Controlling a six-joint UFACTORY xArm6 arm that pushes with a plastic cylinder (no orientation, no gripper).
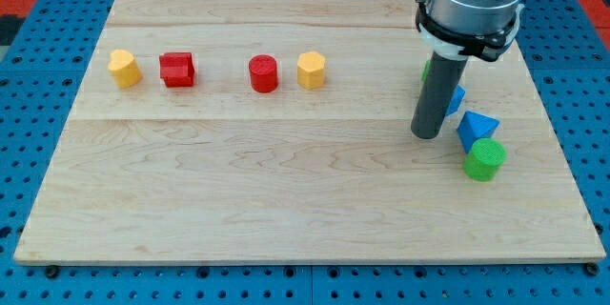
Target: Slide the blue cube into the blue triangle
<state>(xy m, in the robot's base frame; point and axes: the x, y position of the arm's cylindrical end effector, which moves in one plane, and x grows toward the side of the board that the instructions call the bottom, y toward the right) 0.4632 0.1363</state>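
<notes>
My tip [427, 135], the lower end of the straight dark rod, stood on the pale wooden table top [286, 191] toward the view's right; the rig carries no jaws, so there was nothing to hold wide or narrow and nothing was gripped. The small blue cube [457, 98] showed only as a sliver at the rod's right edge, mostly hidden behind it and apparently touching or just beside the rod. The blue triangle block [475, 129] lay just below and to the right of that, with a green cylinder [485, 160] touching its lower side. A scrap of a second green block [425, 72] peeked out at the rod's left edge, shape not determinable. In my judgement the step in hand was the final short push: I should work round to the cube's upper-left side and drive it down and right, slowly, so the cube meets the triangle without glancing off or shoving the green cylinder away. Well apart at the view's left stood a yellow block [124, 68], a red block [177, 70], a red cylinder [264, 73] and a second yellow block [311, 70]. No containers were present.
</notes>
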